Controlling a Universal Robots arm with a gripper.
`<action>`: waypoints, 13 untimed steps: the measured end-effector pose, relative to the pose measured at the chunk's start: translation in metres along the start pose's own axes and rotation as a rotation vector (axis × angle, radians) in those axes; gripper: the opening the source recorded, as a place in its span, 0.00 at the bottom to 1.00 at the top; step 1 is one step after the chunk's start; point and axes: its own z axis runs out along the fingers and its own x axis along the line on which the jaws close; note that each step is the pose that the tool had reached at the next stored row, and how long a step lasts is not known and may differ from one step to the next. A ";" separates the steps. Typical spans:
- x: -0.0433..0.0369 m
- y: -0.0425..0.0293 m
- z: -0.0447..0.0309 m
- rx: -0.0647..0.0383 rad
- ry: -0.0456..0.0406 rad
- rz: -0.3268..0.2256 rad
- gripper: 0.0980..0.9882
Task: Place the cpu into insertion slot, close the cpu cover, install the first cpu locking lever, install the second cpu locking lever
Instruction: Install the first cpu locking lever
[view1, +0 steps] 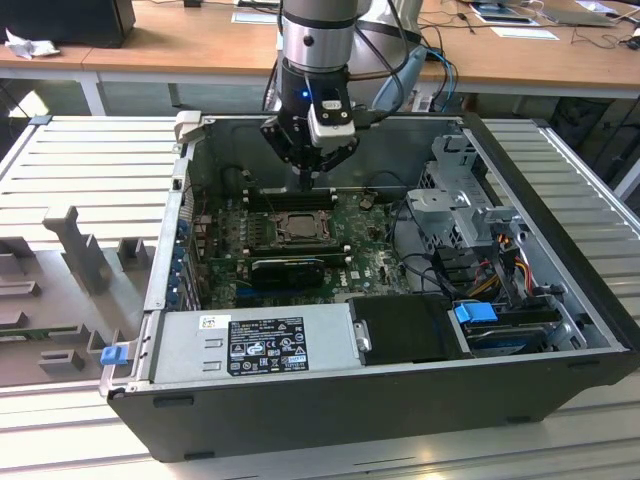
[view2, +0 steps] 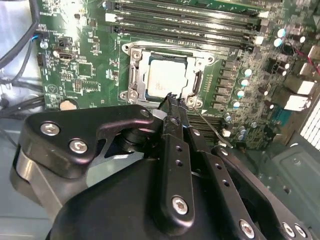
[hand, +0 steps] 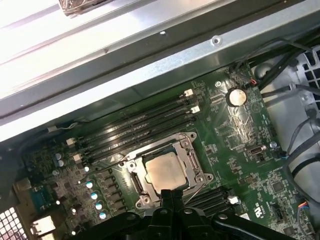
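Open computer case (view1: 400, 410) lies on its side on the ribbed metal counter (view1: 90, 160), with the motherboard (view1: 372, 252) facing up. The arm comes straight down into the case and the hand (view1: 305, 182) hangs just above the board, at the edge of the socket area.

The cpu (view2: 167, 80) is seated in the insertion slot (view2: 167, 56). Its pale metal top is flat and square to the socket in both wrist views. The cpu cover (view2: 134, 75) is down: the silver frame lies around the chip, which shows through the window.

Hand is narrow. In the second wrist view the fingers (view2: 176, 150) are pressed together with no gap I can see, and nothing is visibly between them. The tips sit just past the near edge of the cover and over the socket's corner. I can't tell whether they touch the frame.

A thin wire lever (view2: 212, 127) runs out at an angle from that same corner, right beside the tips. I can't tell whether it is latched.

The long black memory slots (hand: 140, 127) are on both sides of the socket. A grey power supply (view1: 260, 340) sits along the near wall of the case in the exterior view.
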 end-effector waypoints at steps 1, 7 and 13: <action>0.0000 0.0000 0.0000 0.000 -0.0005 -0.017 0.01; 0.0000 0.0000 0.0000 0.001 -0.0020 -0.084 0.01; 0.0000 0.0000 0.0000 0.002 -0.0036 -0.153 0.01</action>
